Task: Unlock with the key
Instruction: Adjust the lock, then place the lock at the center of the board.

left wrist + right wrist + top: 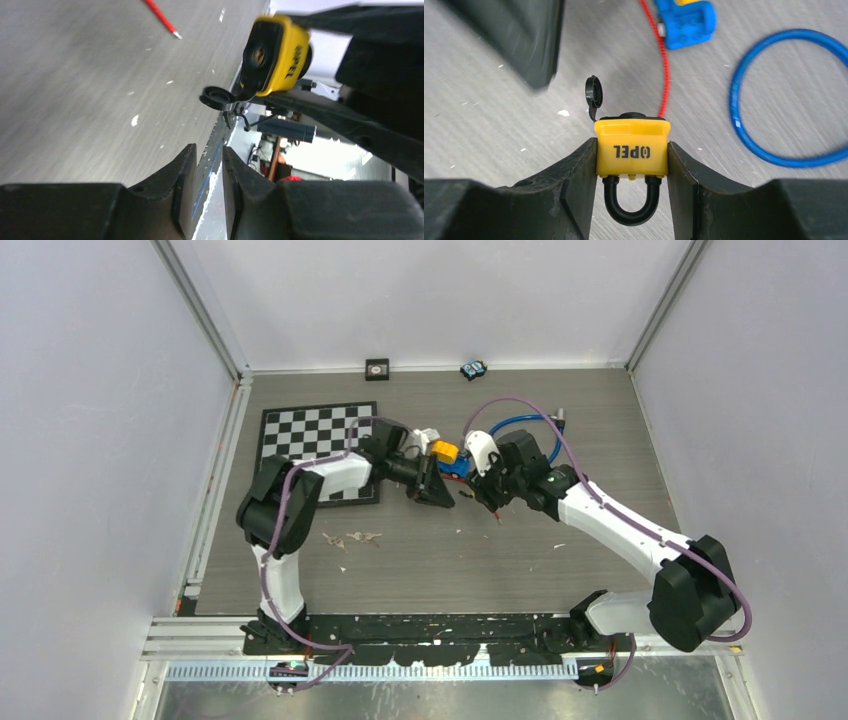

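Yellow padlock (631, 135) is hanging over the middle of the tabletop (440, 570), the right gripper (631, 150) pinching its flanks. Its black dust cap (594, 92) is dangling aside. A red cord (664, 60), blue block (686, 20) and blue ring (784, 95) are lying just beyond. "OPEL" is showing upside down at the right wrist. The shackle is pointing back at that wrist, the bared keyhole facing the left gripper (208, 150), whose fingers are standing slightly parted and empty.

Padlock (631, 134): yellow body marked OPEL, black shackle (631, 207) seated in the body. Clamped by its sides in the right gripper (631, 155), raised over the table's middle. Keyhole (258, 55) is exposed; black dust cap (217, 97) hangs open on its tether. Small keys lie on the table near the chessboard.
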Controlling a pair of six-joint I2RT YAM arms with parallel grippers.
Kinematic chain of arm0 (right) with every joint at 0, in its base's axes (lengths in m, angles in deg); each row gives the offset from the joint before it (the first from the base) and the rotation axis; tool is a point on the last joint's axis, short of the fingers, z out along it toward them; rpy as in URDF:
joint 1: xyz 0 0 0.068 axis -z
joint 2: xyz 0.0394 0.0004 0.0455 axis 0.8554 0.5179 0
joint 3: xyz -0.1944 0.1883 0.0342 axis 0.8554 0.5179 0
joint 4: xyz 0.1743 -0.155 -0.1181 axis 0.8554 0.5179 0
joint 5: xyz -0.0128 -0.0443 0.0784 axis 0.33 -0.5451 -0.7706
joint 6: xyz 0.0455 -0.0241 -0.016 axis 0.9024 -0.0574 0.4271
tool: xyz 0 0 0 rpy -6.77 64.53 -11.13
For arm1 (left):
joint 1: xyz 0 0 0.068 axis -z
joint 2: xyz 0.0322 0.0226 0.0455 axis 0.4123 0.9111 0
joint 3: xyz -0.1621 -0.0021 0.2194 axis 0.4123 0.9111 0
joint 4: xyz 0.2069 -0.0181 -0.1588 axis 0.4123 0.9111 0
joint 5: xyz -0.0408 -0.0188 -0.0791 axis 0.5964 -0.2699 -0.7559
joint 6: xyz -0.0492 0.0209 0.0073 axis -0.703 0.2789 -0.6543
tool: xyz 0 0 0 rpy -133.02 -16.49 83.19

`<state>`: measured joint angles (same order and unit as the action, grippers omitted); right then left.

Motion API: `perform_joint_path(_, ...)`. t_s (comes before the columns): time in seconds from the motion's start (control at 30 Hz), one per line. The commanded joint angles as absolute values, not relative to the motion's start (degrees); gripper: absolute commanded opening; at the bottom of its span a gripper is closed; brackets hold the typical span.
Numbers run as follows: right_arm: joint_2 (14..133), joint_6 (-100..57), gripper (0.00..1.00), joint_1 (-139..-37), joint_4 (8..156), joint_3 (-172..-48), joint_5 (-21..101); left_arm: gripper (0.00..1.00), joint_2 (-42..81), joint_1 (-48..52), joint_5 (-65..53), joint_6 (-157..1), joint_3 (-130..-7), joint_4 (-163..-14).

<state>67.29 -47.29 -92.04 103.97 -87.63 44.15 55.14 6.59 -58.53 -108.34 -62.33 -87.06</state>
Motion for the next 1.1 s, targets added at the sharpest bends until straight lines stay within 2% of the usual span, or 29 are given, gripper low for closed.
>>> perform_joint_path(0.0,67.57,-51.02,0.01,-92.19,100.55,-86.70,29.55,0.30,46.34,0.21,-53.24,-91.60,-64.89,-71.42)
perform_joint_path(0.13,71.49,-54.63,0.03,-93.23,100.64,-86.63,23.03,0.36,41.24,-0.52,-41.01,-69.25,-69.66,-52.20)
perform_joint_path(0.23,74.28,-57.03,0.04,-94.54,99.23,-86.08,20.04,0.39,37.99,-0.70,-31.60,-56.84,-69.28,-44.86)
perform_joint_path(0.4,78.18,-60.95,0.07,-98.16,95.69,-83.56,20.43,0.49,31.85,-1.05,-20.73,-43.06,-64.51,-39.11)
perform_joint_path(0.63,82.37,-63.59,0.19,-100.82,92.81,-81.77,20.60,0.67,23.91,-1.21,-10.84,-30.75,-55.38,-35.06)
perform_joint_path(0.83,83.76,-65.27,0.37,-101.25,92.44,-80.13,21.14,0.71,22.12,-1.37,-6.64,-25.58,-50.37,-34.34)
perform_joint_path(1.0,82.69,-66.07,0.67,-101.31,94.80,-79.90,20.39,0.70,24.61,-1.66,-3.50,-24.75,-49.48,-36.33)
perform_joint_path(1.07,81.70,-66.12,0.75,-101.33,96.29,-80.19,20.05,0.70,25.42,-1.67,-4.37,-24.71,-49.61,-37.50)
